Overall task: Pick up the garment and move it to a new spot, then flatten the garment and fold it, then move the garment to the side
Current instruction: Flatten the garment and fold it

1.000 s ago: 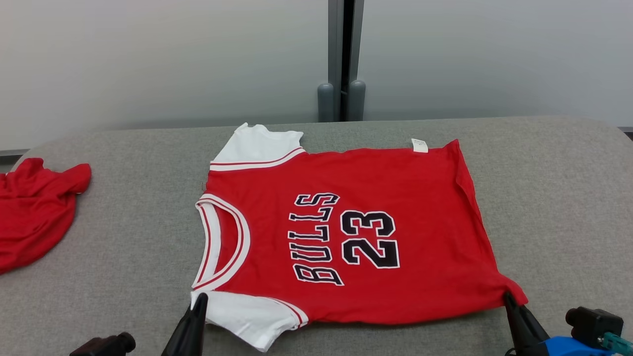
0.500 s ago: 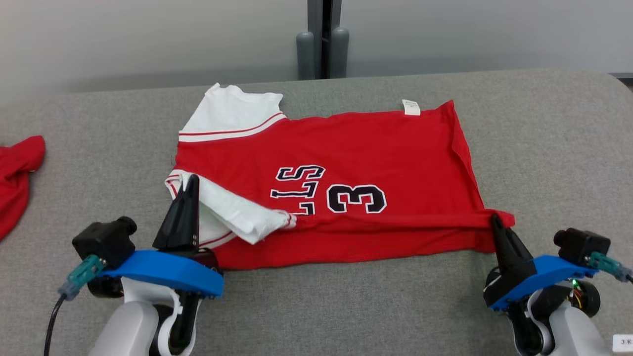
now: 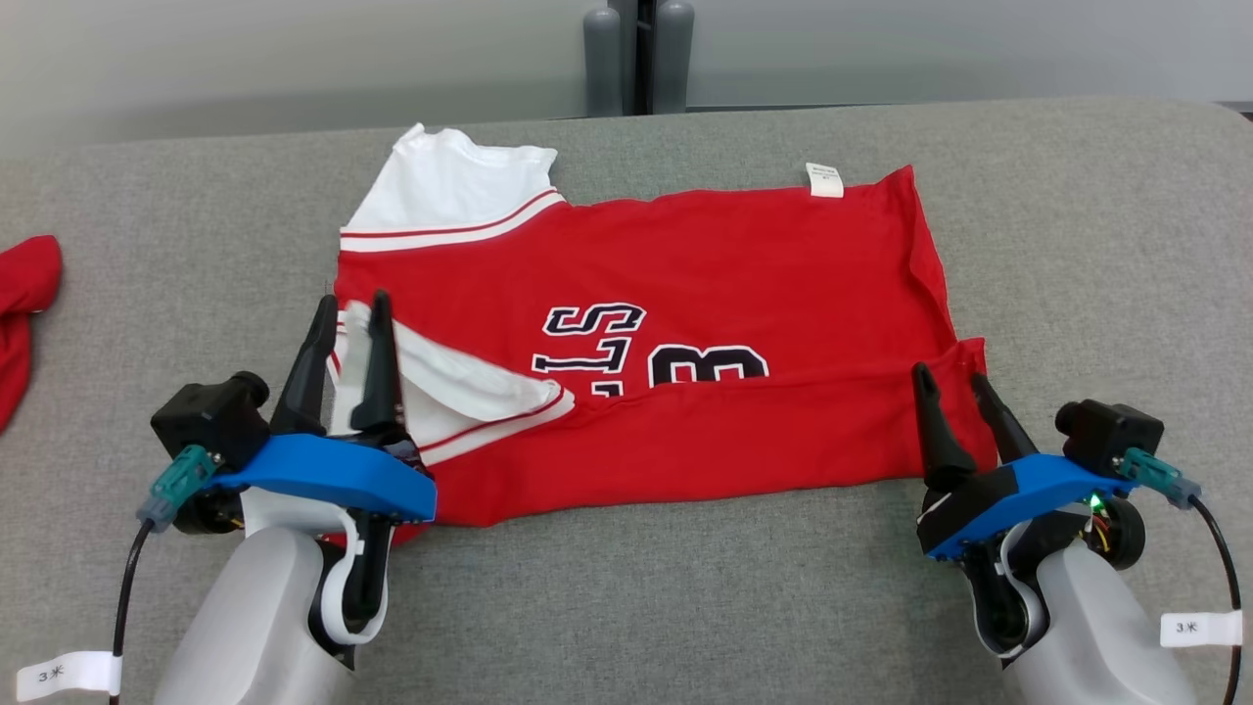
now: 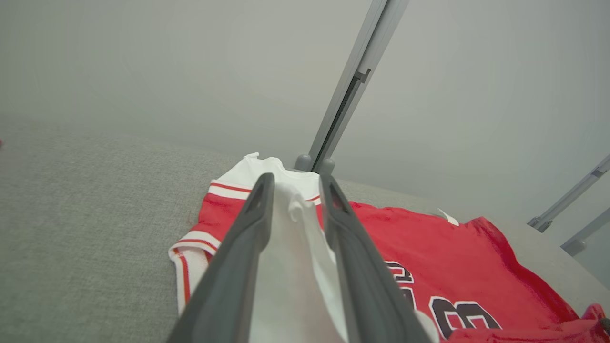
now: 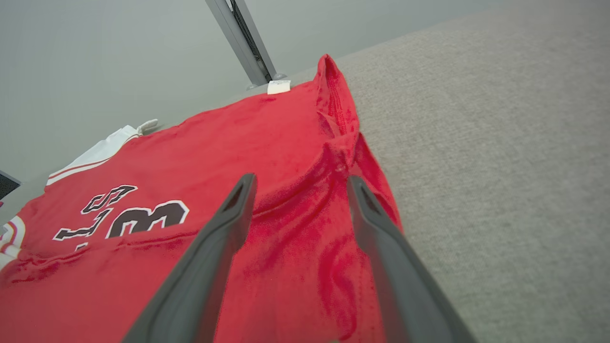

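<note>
Red jersey [image 3: 705,255] with white sleeves lies spread on the grey fabric table [image 3: 685,587], collar to the left and hem to the right. Its near edge is doubled over onto the front, so I can read only the far half of the black lettering and number. The near white sleeve [image 3: 480,392] sits folded on top of the red, just right of the collar.

My left gripper [image 3: 349,308] is over the collar end with its two dark fingers apart. From the left wrist camera I see white cloth lying between them, in a gap too wide for a clamp. My right gripper [image 3: 945,372] is at the near right corner of the folded hem, fingers spread wide, with red cloth under and between them and nothing pinched.

A small white tag [image 3: 824,179] sticks out at the far edge. Another red cloth [image 3: 22,313] lies at the far left of the table, well apart from the jersey.
</note>
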Controlling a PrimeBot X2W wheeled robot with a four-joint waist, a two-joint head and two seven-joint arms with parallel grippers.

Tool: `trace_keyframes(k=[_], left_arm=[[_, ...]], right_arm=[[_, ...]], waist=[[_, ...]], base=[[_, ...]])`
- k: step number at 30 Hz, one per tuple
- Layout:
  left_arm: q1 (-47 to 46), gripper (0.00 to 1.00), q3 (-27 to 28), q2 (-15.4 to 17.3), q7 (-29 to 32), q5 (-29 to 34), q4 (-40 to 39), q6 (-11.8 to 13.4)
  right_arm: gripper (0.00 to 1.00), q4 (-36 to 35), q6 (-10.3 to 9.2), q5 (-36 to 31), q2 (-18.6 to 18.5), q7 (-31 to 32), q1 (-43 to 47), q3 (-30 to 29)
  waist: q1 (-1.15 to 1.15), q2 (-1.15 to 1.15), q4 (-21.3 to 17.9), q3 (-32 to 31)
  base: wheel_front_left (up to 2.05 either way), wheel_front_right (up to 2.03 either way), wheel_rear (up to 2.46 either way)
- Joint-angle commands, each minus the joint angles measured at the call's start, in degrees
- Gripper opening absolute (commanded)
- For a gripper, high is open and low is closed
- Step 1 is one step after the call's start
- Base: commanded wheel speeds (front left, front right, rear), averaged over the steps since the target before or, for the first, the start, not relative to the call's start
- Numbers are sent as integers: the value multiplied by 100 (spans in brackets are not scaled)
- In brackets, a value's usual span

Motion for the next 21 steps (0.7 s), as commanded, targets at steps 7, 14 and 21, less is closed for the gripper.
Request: trace_keyframes(k=[7, 14, 21], left_arm=[[375, 100, 197, -111, -236, 4, -304, -281], [1302, 100, 326, 149, 89, -135, -556, -94], [1946, 100, 172, 313, 1295, -479, -584, 183]], right_arm=[[100, -133, 1, -319, -10, -506, 257, -266], [100, -891, 1, -1241, -10, -587, 976, -636], [100, -1250, 1, -1804, -8, -322, 1445, -846]], waist=[[-1, 0, 41, -270], [-1, 0, 73, -627], [-1, 0, 107, -714]], base=[[0, 0, 0], [0, 0, 0], [0, 0, 0]])
